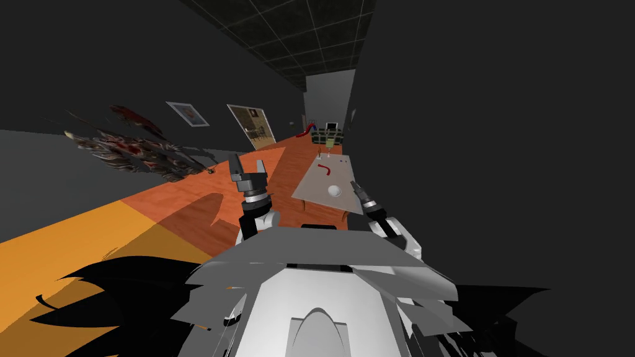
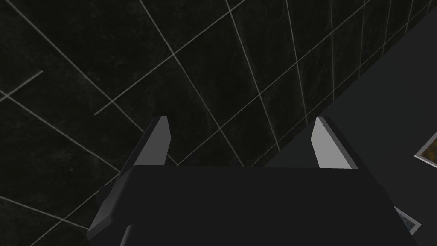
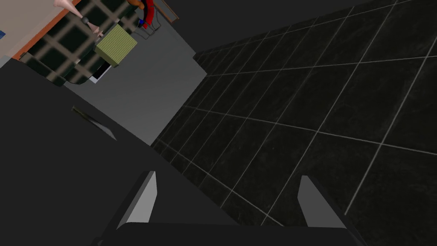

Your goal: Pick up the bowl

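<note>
The bowl (image 1: 335,190) is small and white, sitting on the pale tabletop (image 1: 315,186) towards its near edge, with a curved red thing (image 1: 324,168) lying farther along the same surface. Neither arm has hold of it. The right gripper (image 1: 356,185) shows just beside the bowl, by the tabletop's near right edge, though I cannot tell how high it stands above the surface. That forearm slants up from the shoulder, and its two fingers (image 3: 143,200) stand apart, released, with nothing between them. The left gripper (image 1: 248,166) is raised well to the left of the tabletop, above the orange floor (image 1: 186,217). Its forearm is nearly upright, its wrist straight, and its fingers (image 2: 155,141) are likewise spread wide and empty, aimed upward.
</note>
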